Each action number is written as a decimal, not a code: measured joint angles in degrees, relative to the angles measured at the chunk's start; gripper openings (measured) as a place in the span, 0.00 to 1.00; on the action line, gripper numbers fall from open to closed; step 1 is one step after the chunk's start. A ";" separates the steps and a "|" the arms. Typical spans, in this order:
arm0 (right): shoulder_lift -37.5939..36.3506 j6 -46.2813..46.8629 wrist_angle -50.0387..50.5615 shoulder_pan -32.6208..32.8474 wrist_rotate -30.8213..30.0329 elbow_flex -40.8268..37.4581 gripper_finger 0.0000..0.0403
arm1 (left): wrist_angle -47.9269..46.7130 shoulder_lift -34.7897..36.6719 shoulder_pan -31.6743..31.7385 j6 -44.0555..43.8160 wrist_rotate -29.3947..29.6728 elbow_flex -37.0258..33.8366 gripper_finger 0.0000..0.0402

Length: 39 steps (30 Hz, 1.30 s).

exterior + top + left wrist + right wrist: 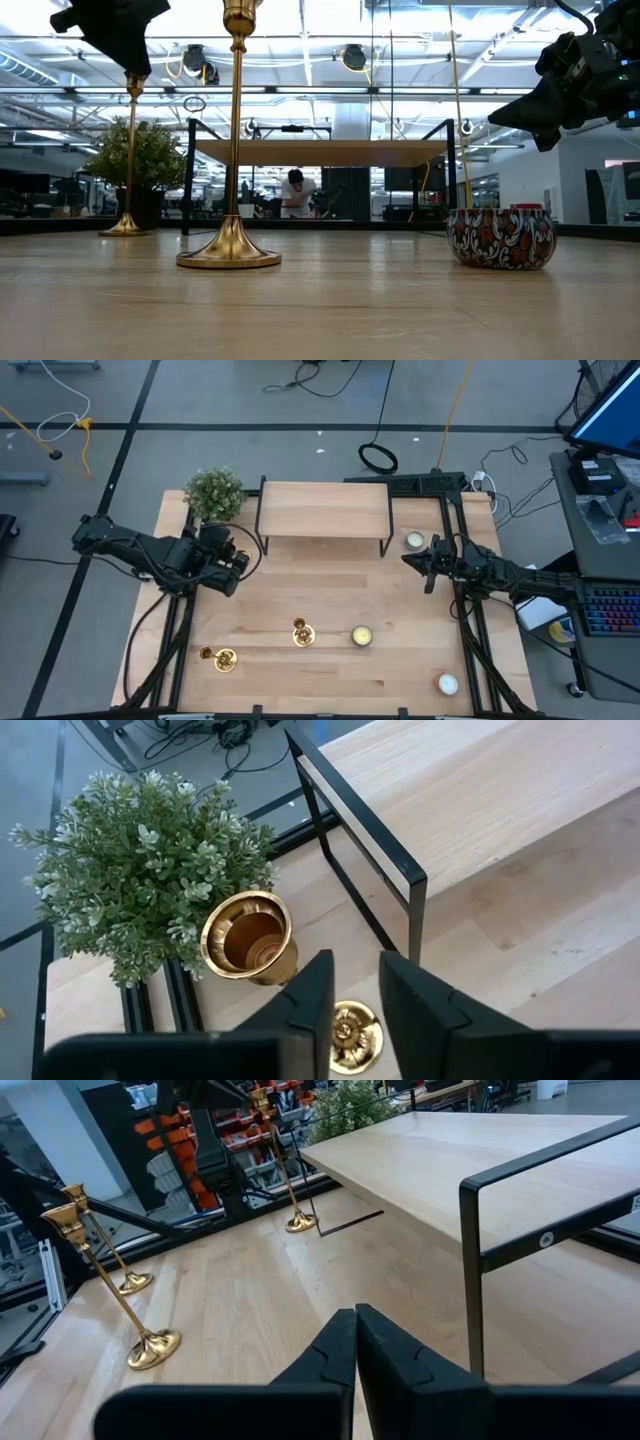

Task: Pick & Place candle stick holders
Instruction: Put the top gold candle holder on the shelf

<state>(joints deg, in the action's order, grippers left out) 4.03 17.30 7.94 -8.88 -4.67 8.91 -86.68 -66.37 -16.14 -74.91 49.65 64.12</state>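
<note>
Beside the potted plant (214,493) at the counter's (330,680) far left corner, the left gripper (352,990) hangs above one brass candlestick (250,935), jaws narrow and to one side of its stem, not holding it. Two more candlesticks (303,633) (224,659) stand untouched near the front edge. The right gripper (355,1342) waits shut by the wooden riser shelf (324,510). Most of the job looks undone.

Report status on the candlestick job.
Left hand over candlestick by plant. Right hand shut, empty, beside shelf. Centre candlestick and corner candlestick untouched up front. Nothing in the way.
</note>
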 joint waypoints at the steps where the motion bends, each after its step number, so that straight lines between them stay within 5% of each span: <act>1: -0.02 0.02 0.00 0.00 0.00 0.00 0.01 | 0.00 0.00 0.00 0.00 0.00 0.00 0.17; 13: -0.02 0.00 0.00 0.00 0.00 -0.01 0.01 | 1.12 0.00 0.00 0.20 -0.02 0.00 0.01; 39: -0.02 0.01 0.01 0.00 0.01 -0.02 0.01 | 1.52 0.46 -0.02 -0.26 -0.04 0.07 0.01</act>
<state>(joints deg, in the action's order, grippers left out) 4.01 17.31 7.95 -8.88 -4.65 8.88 -85.17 -65.91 -16.16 -75.18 49.60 64.18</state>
